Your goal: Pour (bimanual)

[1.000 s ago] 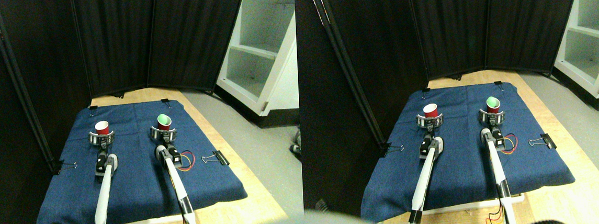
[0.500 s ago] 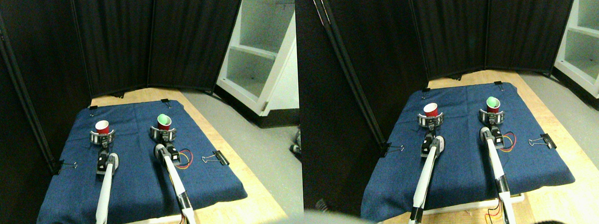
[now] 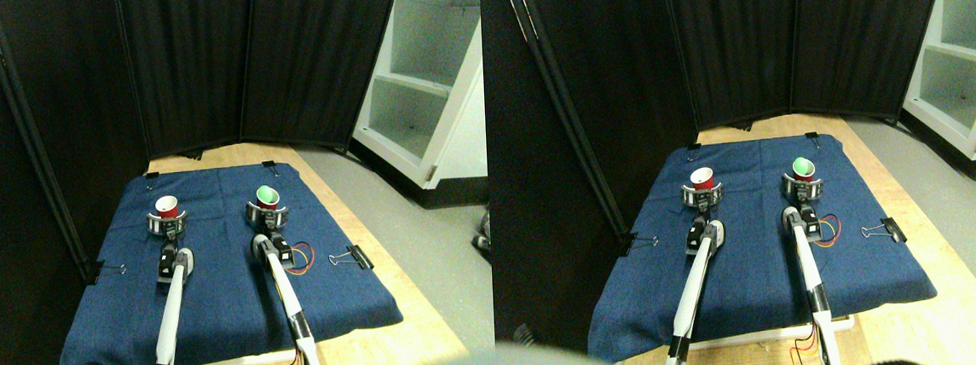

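Two red cups stand upright on the blue cloth (image 3: pixel 228 296). The left cup (image 3: pixel 166 206) is white inside. The right cup (image 3: pixel 267 196) is green inside. What either holds cannot be seen. My left gripper (image 3: pixel 166 223) wraps the lower part of the left cup, jaws drawn in on both sides. My right gripper (image 3: pixel 268 216) holds the green-lined cup the same way. Both cups rest on the cloth, about three cup-widths apart.
Binder clips (image 3: pixel 353 257) pin the cloth to a wooden board at its edges. Red and yellow wires (image 3: pixel 303 257) loop beside my right arm. A black folding screen (image 3: pixel 193 67) closes the back and left. A white shelf unit (image 3: pixel 424 91) stands at the right.
Both grippers' jaws have drawn in slightly around their cups. The cups and arms stay where they were.
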Robot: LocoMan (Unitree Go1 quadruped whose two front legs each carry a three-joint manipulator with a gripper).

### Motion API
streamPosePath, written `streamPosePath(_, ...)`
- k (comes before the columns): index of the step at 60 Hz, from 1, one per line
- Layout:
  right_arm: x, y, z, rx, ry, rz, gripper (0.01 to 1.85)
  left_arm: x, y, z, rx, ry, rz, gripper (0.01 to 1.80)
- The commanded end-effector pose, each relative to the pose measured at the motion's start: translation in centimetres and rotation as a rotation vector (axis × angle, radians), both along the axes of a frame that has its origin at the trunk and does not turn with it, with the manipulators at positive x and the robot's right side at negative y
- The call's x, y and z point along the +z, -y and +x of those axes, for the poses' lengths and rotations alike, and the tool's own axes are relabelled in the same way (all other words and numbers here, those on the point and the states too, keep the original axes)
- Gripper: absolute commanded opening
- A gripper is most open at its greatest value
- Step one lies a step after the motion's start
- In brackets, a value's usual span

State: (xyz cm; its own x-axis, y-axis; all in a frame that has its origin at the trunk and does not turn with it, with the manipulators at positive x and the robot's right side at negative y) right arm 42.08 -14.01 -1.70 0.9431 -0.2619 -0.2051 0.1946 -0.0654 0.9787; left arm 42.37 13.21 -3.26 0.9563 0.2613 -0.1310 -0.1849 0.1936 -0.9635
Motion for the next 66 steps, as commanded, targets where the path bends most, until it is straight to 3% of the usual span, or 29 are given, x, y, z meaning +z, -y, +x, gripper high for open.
streamPosePath(1, 0.7, 0.2, -0.1, -0.017, 0.030, 0.004, 1.07, -0.3, 0.4, 0.0, -0.008, -0.009, 0.017, 1.14)
streamPosePath(26, 1.1, 0.3, 0.1, -0.052, 0.035, 0.035, 1.06, -0.6, 0.0, 0.0, -0.009, -0.002, 0.037, 1.09)
streamPosePath(32, 1.0, 0.4, 0.3, -0.078, 0.058, 0.048, 0.96, -0.6, -0.1, 0.1, 0.005, 0.006, 0.032, 1.05)
streamPosePath(34, 1.1, 0.3, 0.2, -0.111, 0.058, 0.026, 0.71, -0.5, -0.2, 0.1, 0.011, 0.009, 0.023, 1.03)
streamPosePath(38, 1.3, 0.3, 0.3, -0.174, 0.040, -0.020, 0.39, -0.3, -0.2, 0.2, 0.037, 0.023, 0.017, 0.87)
streamPosePath(40, 1.4, 0.2, 0.3, -0.199, 0.046, -0.046, 0.33, -0.2, -0.2, 0.5, 0.120, 0.046, 0.036, 0.36)
streamPosePath(41, 1.5, 0.3, 0.4, -0.195, 0.048, -0.049, 0.33, -0.3, -0.2, 0.7, 0.145, 0.067, 0.048, 0.33)
streamPosePath(49, 1.6, 0.5, 0.5, -0.179, 0.054, -0.065, 0.33, -0.2, -0.2, 1.0, 0.177, 0.079, 0.050, 0.33)
streamPosePath(66, 1.9, 0.3, 0.0, -0.150, 0.062, -0.088, 0.33, 0.2, -0.1, 0.6, 0.133, 0.095, 0.057, 0.33)
